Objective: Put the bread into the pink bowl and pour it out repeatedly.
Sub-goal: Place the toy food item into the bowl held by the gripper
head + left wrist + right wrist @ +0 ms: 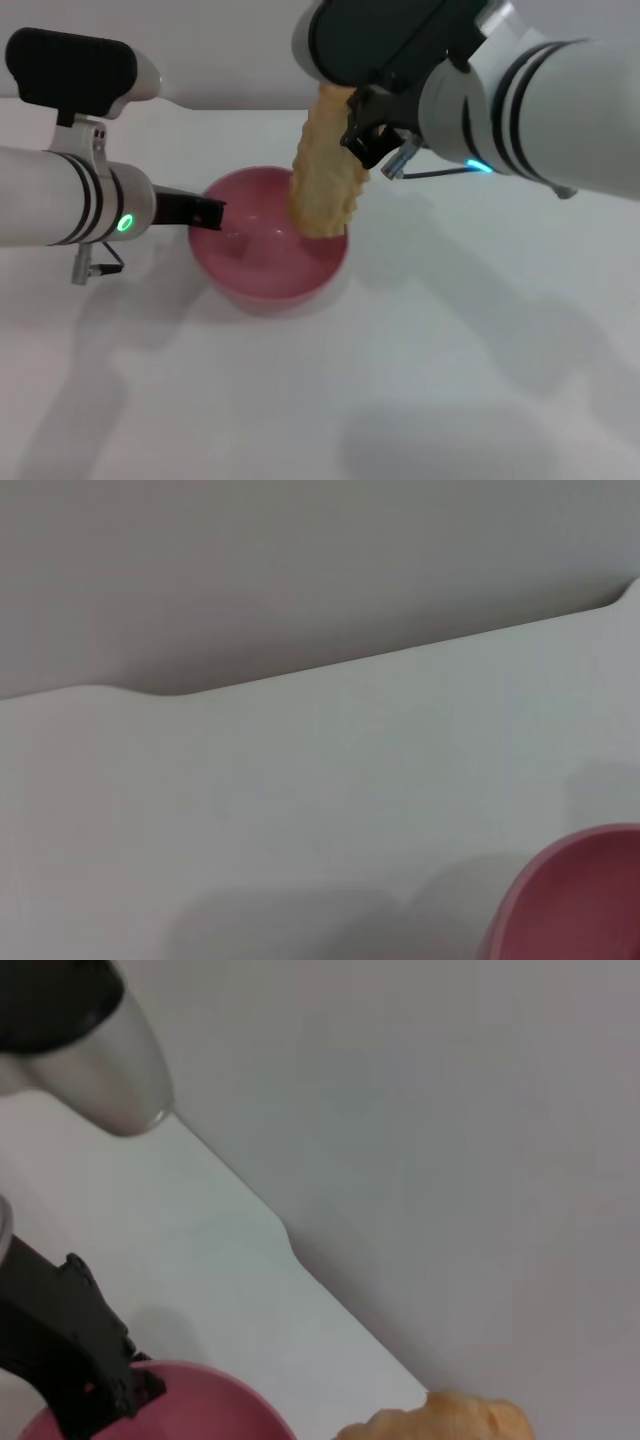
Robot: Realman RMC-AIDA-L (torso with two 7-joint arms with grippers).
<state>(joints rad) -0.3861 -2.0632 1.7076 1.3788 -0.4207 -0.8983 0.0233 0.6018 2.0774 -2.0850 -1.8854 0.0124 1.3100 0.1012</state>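
Note:
The pink bowl (268,240) sits on the white table a little left of centre. My left gripper (205,212) reaches in from the left and is shut on the bowl's left rim. The bread (324,170), a golden ridged loaf, hangs nearly upright with its lower end dipping inside the bowl's right side. My right gripper (362,128) is shut on the loaf's upper part, above the bowl. The left wrist view shows only a piece of the bowl (580,900). In the right wrist view I see the bowl's rim (200,1400), the bread's end (440,1422) and the left gripper's fingers (80,1370).
The white table (480,360) stretches wide to the front and right of the bowl. A pale wall (220,50) stands behind the table's far edge. Nothing else lies on the tabletop.

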